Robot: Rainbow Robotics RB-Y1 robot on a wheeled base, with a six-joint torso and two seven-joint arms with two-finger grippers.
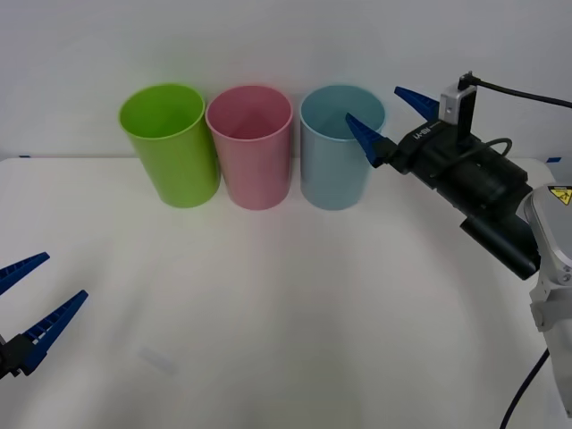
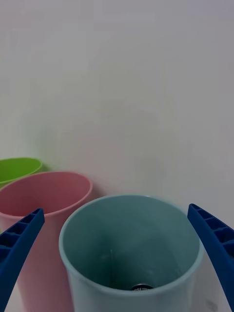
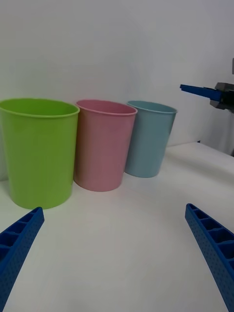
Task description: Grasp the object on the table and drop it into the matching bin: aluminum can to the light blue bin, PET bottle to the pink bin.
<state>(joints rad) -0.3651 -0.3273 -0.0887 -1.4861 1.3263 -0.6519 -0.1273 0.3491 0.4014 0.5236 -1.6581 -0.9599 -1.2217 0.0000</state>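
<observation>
The light blue bin (image 1: pixel 335 170) stands at the right end of a row of three bins at the back of the white table (image 1: pixel 268 313). My right gripper (image 1: pixel 372 104) hovers open just above its rim, with nothing between its blue fingers. In the right wrist view the right gripper (image 2: pixel 115 209) looks down into the light blue bin (image 2: pixel 97 287), where a small piece of the aluminum can (image 2: pixel 142 287) shows deep inside at the bottom. The pink bin (image 1: pixel 255 161) stands in the middle of the row. My left gripper (image 1: pixel 64 275) waits open high above the table's near left.
A lime green bin (image 1: pixel 174 152) stands at the left end of the row, touching the pink one. A white wall rises close behind the bins. The right arm's black wrist and cable (image 1: pixel 483 188) reach in over the table's right side.
</observation>
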